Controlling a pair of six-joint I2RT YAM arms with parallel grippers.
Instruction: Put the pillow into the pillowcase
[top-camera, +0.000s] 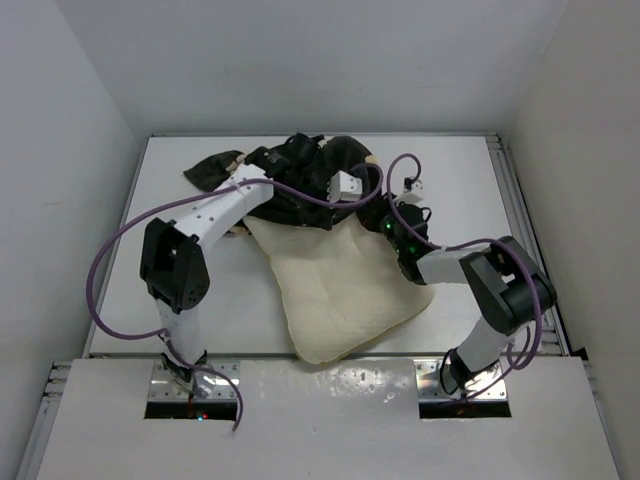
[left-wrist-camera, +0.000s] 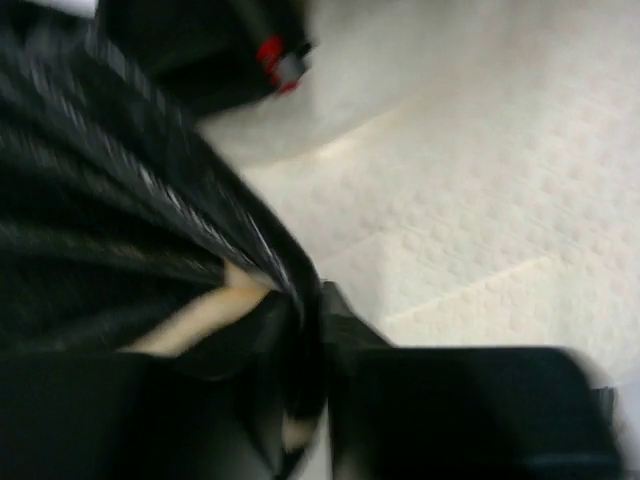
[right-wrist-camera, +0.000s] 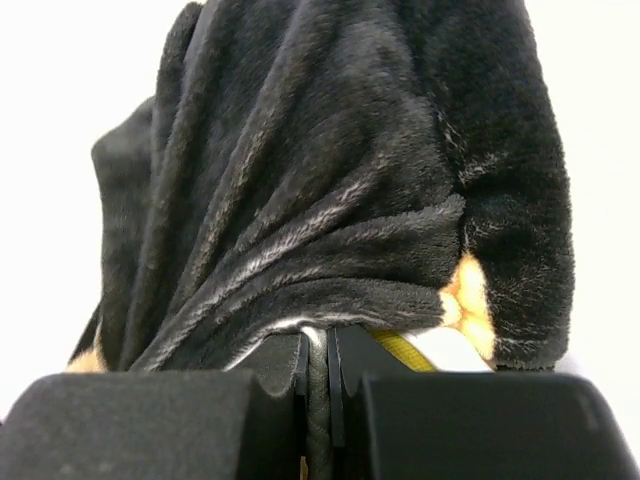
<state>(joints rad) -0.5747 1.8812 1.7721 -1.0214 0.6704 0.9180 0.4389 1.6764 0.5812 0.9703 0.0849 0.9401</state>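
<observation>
The pillow (top-camera: 345, 290) lies mid-table, its far end meeting the bunched pillowcase (top-camera: 315, 180) at twelve o'clock. The right gripper (right-wrist-camera: 318, 345) pinches that black fabric. The left gripper (left-wrist-camera: 312, 330), though blurred, nips a fold too.

pillowcase (right-wrist-camera: 330, 180): black plush cloth, soft short pile, a faint sheen along the folds.
pillow (top-camera: 345, 290): cream-white cloth, matt, with a dimpled quilted texture; smooth yellow piping at its edge.
right claw (right-wrist-camera: 318, 350): black plastic, matt, finely grained.
worktop (top-camera: 235, 300): white, smooth, matt.
cable (top-camera: 93, 275): purple, smooth sheath with a slight gloss.
</observation>
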